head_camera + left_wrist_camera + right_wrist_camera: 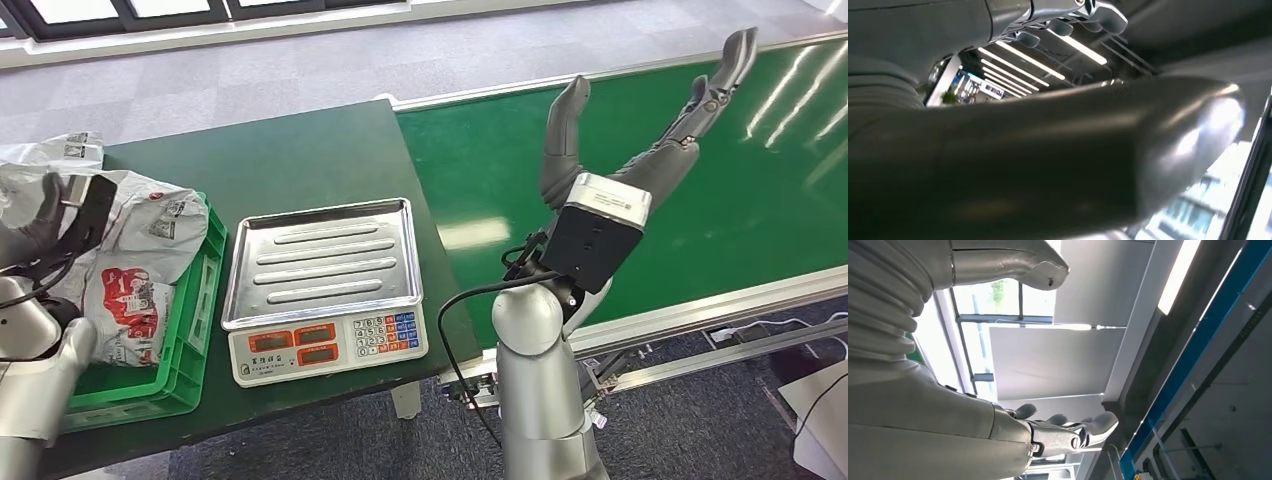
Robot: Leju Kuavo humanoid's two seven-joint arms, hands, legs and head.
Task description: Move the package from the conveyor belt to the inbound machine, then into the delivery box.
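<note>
The right hand (640,130) is raised over the green conveyor belt (720,210), fingers spread and holding nothing. The left hand (45,215) sits at the surface's left edge, fingers apart above the white-and-red packages (130,260) heaped in the green delivery box (195,320); it grips nothing. The inbound machine (322,290), a scale with a steel tray, stands bare near the surface's front edge, just beside the box.
</note>
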